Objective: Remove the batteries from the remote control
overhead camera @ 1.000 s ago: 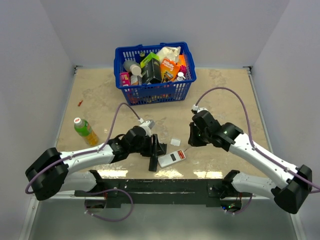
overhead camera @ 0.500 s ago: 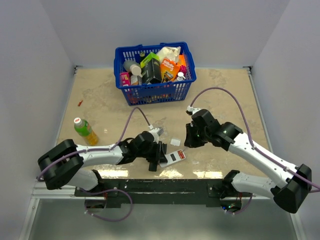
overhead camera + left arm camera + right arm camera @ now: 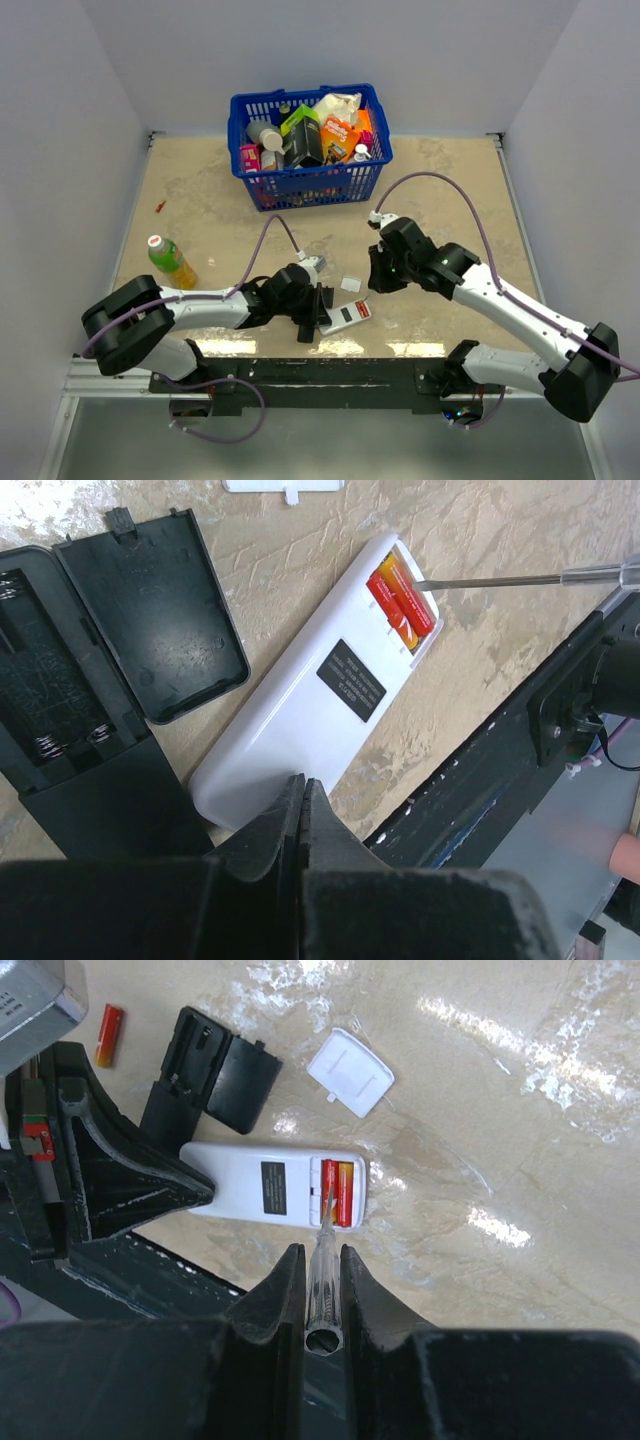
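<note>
**A:** Entry one, the flat white plastic remote control (image 3: pixel 290 715)?

**B:** It lies back-up on the mottled beige table (image 3: pixel 450 190), near the front edge. In the overhead view its long axis runs left to right. The open bay is at the end toward the right arm.

**A:** The two slim red-and-orange batteries (image 3: pixel 403 602)?

**B:** Both sit in that bay, side by side, crosswise to the remote.

**A:** Pincers?

**B:** The left gripper (image 3: pixel 303 785) has its fingers pressed together with nothing between them, tips at the remote's closed end. The right gripper (image 3: pixel 320 1255) is clamped on a clear-handled metal screwdriver (image 3: pixel 500 580), whose tip is at the batteries.

**A:** Differences between views?

**B:** Only the right wrist view shows a loose red-and-orange cell (image 3: pixel 109 1035), on the table beyond the black parts. The left wrist view shows the black remote's empty bay (image 3: pixel 50 710) with its springs, and the detached black cover (image 3: pixel 160 620). The overhead view adds a blue plastic basket (image 3: pixel 310 185); the batteries are too small to read there.
</note>
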Robot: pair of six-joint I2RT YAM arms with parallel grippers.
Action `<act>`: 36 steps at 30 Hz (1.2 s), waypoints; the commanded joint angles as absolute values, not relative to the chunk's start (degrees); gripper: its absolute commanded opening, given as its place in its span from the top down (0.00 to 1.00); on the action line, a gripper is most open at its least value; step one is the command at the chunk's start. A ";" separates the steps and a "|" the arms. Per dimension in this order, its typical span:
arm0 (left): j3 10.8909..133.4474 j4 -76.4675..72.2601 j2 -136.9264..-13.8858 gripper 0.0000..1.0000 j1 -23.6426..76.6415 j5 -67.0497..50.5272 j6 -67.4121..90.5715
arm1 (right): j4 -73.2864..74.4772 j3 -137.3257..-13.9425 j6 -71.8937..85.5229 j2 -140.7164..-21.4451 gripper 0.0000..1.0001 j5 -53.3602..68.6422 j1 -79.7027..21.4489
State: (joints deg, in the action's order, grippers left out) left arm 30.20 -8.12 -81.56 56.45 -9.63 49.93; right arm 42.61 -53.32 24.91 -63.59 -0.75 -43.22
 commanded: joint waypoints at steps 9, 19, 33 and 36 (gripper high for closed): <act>29.09 -8.18 -82.26 1.00 56.78 -6.15 50.10 | 38.85 -51.33 23.47 -63.81 1.00 -1.76 -43.42; 31.99 -4.75 -82.44 1.00 56.78 -2.47 48.52 | 41.48 -51.86 23.55 -64.95 1.00 -2.02 -45.96; 34.89 -1.30 -80.95 1.00 56.43 1.85 47.81 | 40.26 -46.15 32.77 -58.19 1.00 -2.90 -53.00; 34.10 -2.72 -80.51 1.00 56.43 0.35 48.60 | 38.41 -44.21 34.36 -57.30 1.00 -2.55 -53.00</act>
